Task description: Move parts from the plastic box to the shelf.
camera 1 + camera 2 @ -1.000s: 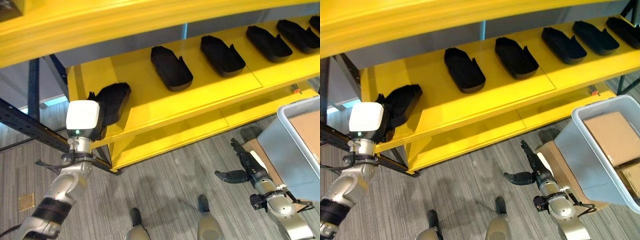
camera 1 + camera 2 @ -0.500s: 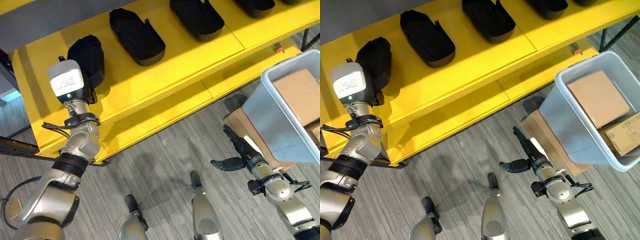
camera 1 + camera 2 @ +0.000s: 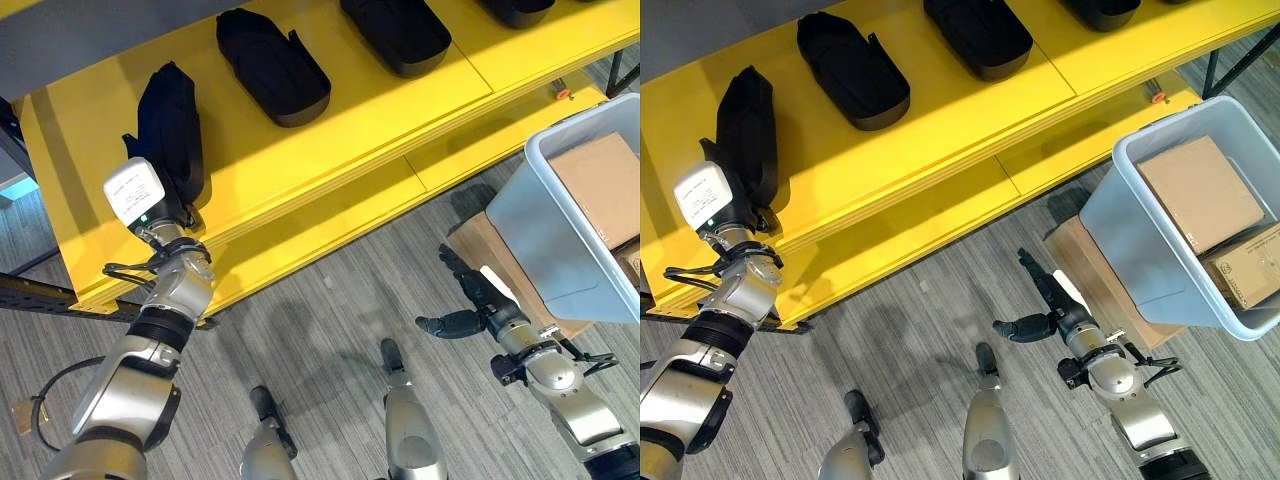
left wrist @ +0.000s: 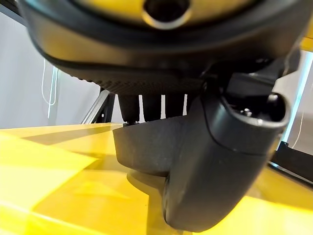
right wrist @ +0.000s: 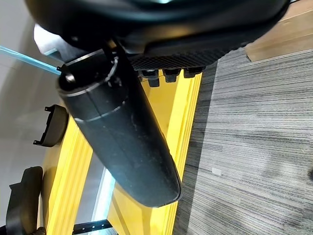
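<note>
A black moulded part [image 3: 170,125] lies nearly flat, open side up, at the left end of the yellow shelf [image 3: 330,150]. My left hand [image 4: 230,161] is shut on its lower end [image 4: 146,147], thumb on the near side and fingers [image 4: 151,105] behind it. My right hand [image 3: 485,300] hangs low over the floor beside the plastic box, open and holding nothing, with its thumb [image 5: 122,132] stretched out. The grey plastic box [image 3: 1140,240] stands tilted at the right with cardboard boxes [image 3: 1200,195] inside.
More black parts [image 3: 272,65] [image 3: 395,30] lie in a row along the shelf. A lower yellow shelf board [image 3: 330,225] juts out beneath. A cardboard slab [image 3: 480,245] lies under the box. A dark rack beam [image 3: 40,295] crosses at the left.
The view has shifted down. The black part has turned to point more towards the back of the shelf, with my left hand still on it. My right hand has hardly moved.
</note>
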Motion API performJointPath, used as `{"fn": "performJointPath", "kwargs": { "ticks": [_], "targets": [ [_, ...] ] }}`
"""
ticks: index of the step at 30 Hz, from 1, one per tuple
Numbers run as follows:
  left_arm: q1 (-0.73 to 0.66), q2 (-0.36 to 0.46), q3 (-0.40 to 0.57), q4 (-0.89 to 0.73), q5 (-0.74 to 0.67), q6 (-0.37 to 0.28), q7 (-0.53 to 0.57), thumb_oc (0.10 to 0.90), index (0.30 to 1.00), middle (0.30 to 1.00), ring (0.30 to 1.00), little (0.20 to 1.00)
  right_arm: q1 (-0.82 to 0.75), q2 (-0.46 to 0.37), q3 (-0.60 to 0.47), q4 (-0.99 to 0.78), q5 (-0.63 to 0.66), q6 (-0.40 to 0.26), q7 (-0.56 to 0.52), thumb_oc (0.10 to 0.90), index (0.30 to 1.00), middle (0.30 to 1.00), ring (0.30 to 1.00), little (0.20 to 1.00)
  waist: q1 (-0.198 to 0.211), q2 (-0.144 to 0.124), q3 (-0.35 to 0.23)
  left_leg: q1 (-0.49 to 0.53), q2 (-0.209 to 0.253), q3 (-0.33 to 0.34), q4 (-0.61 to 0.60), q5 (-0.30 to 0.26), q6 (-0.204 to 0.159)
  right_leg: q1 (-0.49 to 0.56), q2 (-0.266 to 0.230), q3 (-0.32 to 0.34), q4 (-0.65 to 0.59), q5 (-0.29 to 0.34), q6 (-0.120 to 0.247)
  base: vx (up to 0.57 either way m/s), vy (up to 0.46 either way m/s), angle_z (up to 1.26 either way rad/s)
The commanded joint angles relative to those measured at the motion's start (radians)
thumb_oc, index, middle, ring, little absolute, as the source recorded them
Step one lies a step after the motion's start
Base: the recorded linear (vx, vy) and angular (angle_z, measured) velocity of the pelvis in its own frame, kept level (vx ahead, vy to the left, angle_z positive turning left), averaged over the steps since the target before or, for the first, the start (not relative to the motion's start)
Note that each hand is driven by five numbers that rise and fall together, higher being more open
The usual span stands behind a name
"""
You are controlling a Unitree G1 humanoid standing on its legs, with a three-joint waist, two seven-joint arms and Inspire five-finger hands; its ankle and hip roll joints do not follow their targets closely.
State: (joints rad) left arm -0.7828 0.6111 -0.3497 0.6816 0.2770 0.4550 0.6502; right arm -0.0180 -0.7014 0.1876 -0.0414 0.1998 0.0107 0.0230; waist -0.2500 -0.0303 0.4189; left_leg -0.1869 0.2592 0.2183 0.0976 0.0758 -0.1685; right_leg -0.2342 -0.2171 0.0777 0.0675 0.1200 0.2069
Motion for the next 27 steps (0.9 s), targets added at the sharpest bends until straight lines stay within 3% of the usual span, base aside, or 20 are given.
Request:
{"fn": "performJointPath", "kwargs": {
  "ticks": [1,14,27],
  "targets": [
    [0.006,0.035,0.065,0.110,-0.089,0.020,-0.001,0.400,0.300,0.300,0.300,0.300,-0.086,-0.016,-0.029,-0.105,0.014,-0.065,-0.022,0.900,1.000,1.000,1.000,1.000,-0.002,-0.025,-0.015,-0.051,-0.035,-0.019,0.092,-0.097,0.071,-0.003,0.054,-0.072,0.148,-0.207,-0.087,0.00,0.000,0.00],
    [-0.057,0.100,0.105,0.217,-0.183,-0.037,0.077,0.400,0.300,0.300,0.300,0.300,-0.116,-0.047,-0.001,-0.097,0.031,-0.064,-0.022,0.900,1.000,1.000,1.000,1.000,-0.015,-0.029,-0.003,-0.056,-0.028,-0.010,0.104,-0.101,0.068,-0.021,0.060,-0.059,0.177,-0.223,-0.097,0.00,0.001,-0.02],
    [-0.177,0.157,0.089,0.287,-0.266,-0.010,0.093,0.400,0.300,0.300,0.300,0.300,-0.139,-0.077,0.015,-0.101,0.049,-0.055,-0.009,0.900,1.000,1.000,1.000,1.000,-0.032,-0.039,0.009,-0.066,-0.026,-0.001,0.099,-0.100,0.067,-0.054,0.075,-0.047,0.200,-0.233,-0.101,0.00,0.002,-0.02]
  ]
}}
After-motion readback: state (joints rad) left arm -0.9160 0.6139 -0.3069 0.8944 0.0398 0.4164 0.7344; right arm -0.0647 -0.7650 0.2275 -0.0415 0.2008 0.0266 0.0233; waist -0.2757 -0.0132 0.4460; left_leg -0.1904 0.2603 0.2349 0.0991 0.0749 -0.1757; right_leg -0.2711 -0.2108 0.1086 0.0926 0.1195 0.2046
